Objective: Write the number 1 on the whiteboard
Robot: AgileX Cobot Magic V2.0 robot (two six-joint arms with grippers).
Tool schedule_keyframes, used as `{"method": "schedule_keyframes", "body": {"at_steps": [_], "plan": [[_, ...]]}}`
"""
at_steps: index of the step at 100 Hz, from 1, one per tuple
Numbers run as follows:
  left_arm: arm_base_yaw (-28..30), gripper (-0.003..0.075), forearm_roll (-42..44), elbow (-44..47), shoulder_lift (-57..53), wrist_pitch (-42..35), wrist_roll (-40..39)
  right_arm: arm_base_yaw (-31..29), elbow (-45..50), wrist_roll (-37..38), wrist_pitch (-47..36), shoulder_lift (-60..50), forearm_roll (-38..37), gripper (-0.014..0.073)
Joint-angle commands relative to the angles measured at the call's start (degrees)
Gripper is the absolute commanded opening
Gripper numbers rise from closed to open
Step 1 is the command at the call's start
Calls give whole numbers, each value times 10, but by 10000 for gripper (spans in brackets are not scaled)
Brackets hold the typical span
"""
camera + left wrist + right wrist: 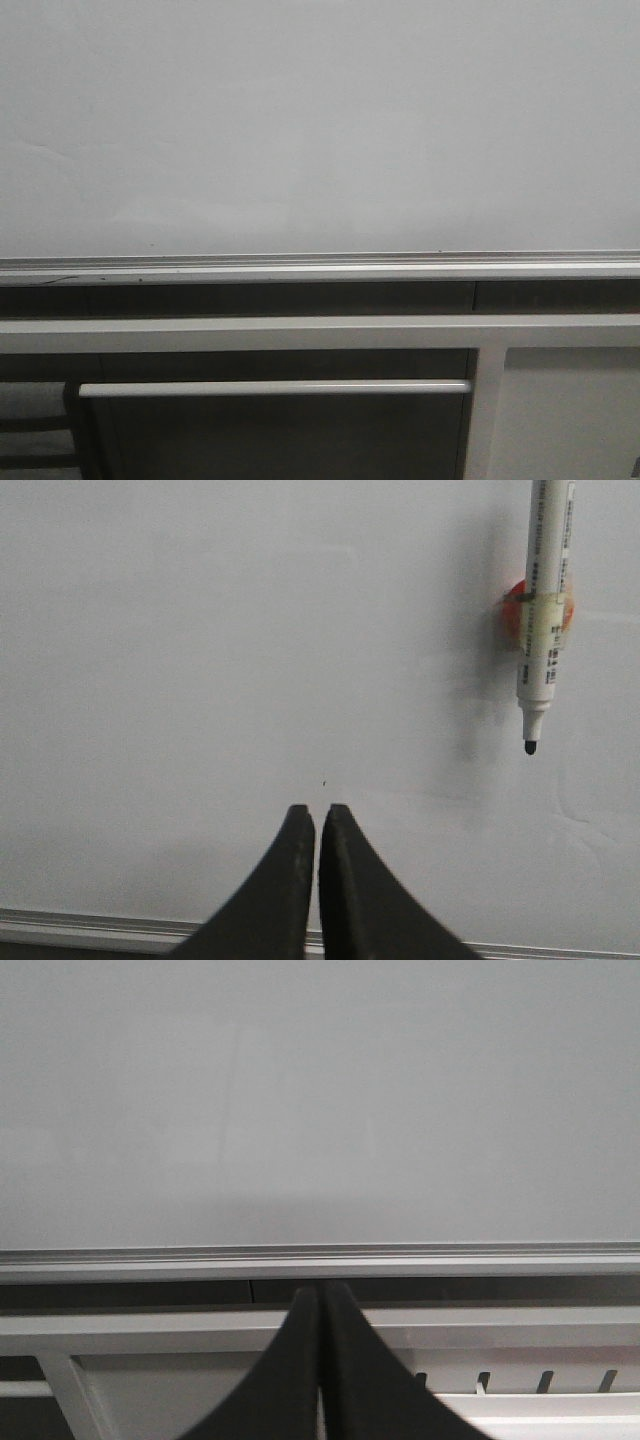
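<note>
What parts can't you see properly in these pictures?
- Marker, left wrist view: its upper end is cut off by the picture edge.
- Red holder, left wrist view: mostly hidden behind the marker.
- Marker label: print too small to read.
- Whiteboard, every view: runs past the edges.

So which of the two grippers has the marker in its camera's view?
The left gripper: its wrist view shows the marker hanging tip-down on the whiteboard. The right gripper sees only bare board and its rail.
</note>
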Motion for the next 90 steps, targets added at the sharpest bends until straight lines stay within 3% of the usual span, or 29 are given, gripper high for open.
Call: {"method": "schedule_keyframes", "body": {"at_steps": [1, 90], "plan": [[2, -20, -2, 23, -13, -44, -6, -2, 14, -1, -42, -10, 1, -64], [2, -20, -2, 23, -13, -44, -6, -2, 14, -1, -69, -10, 1, -64]]}}
